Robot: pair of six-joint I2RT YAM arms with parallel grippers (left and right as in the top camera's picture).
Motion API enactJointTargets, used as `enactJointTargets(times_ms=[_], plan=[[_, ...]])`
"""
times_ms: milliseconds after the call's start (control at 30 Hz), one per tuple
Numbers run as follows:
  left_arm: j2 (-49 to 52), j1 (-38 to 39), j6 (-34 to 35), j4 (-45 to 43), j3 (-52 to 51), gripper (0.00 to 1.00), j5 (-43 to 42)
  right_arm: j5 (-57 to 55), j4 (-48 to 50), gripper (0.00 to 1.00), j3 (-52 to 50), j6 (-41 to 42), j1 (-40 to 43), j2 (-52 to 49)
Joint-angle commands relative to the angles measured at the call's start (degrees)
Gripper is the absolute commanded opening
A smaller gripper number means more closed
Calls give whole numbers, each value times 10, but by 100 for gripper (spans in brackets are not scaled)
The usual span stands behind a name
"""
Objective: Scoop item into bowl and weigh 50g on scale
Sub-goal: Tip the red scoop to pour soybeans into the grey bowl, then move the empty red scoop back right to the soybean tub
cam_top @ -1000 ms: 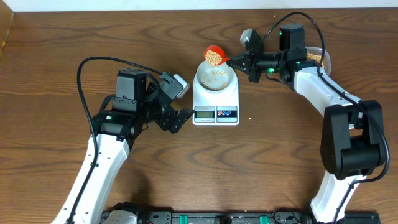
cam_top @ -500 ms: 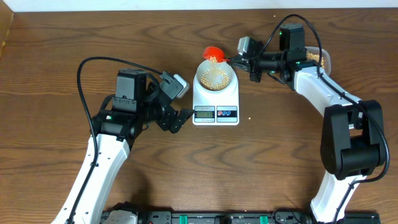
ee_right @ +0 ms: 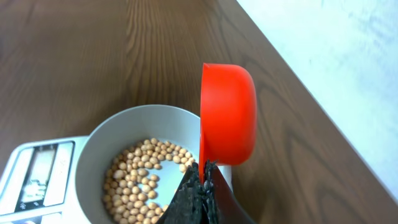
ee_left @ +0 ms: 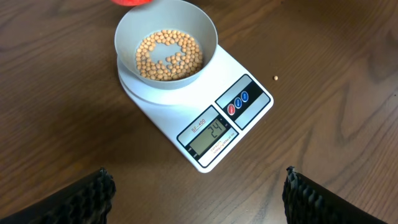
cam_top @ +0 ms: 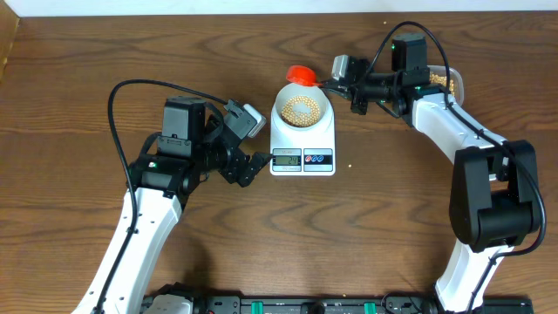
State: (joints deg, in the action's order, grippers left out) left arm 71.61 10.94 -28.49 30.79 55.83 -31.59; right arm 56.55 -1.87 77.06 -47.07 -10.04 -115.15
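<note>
The pale bowl (cam_top: 281, 103) sits on the white scale (cam_top: 290, 142) with tan beans (cam_top: 301, 110) in a ring round the bare middle of its bottom. In the left wrist view the beans (ee_left: 168, 55) lie in the bowl (ee_left: 126, 28) and the scale (ee_left: 186, 115) display reads 24. My right gripper (cam_top: 328, 85) is shut on the handle of a red scoop (cam_top: 301, 75), which is tipped on its side at the bowl's far rim. The right wrist view shows the scoop (ee_right: 228, 115) turned sideways over the bowl (ee_right: 99, 134), gripper (ee_right: 204, 171) pinching its handle. My left gripper (cam_top: 253, 166) stands open by the scale's front left, holding nothing (ee_left: 198, 180).
A clear plastic tub (cam_top: 446, 80) with more beans stands at the back right behind the right arm. One stray bean (ee_left: 275, 78) lies on the wooden table right of the scale. The table's far edge runs close behind the scoop.
The right gripper rolled the red scoop over onto its side, and the beans it carried dropped into the bowl. The left arm has stayed still.
</note>
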Motion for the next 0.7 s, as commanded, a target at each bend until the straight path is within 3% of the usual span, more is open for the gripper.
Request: enactJointTargets(times_ms=[0, 300, 467, 667], plan=[[-5, -1, 3, 0, -4, 89, -3, 8, 0, 1, -2, 100, -5, -10], [-5, -1, 3, 0, -4, 89, -3, 4, 27, 1, -2, 351, -4, 8], [-5, -1, 3, 0, -4, 89, -3, -75, 42, 1, -2, 510, -4, 46], [-5, -1, 3, 0, -4, 89, -3, -189, 1, 1, -2, 578, -4, 111]])
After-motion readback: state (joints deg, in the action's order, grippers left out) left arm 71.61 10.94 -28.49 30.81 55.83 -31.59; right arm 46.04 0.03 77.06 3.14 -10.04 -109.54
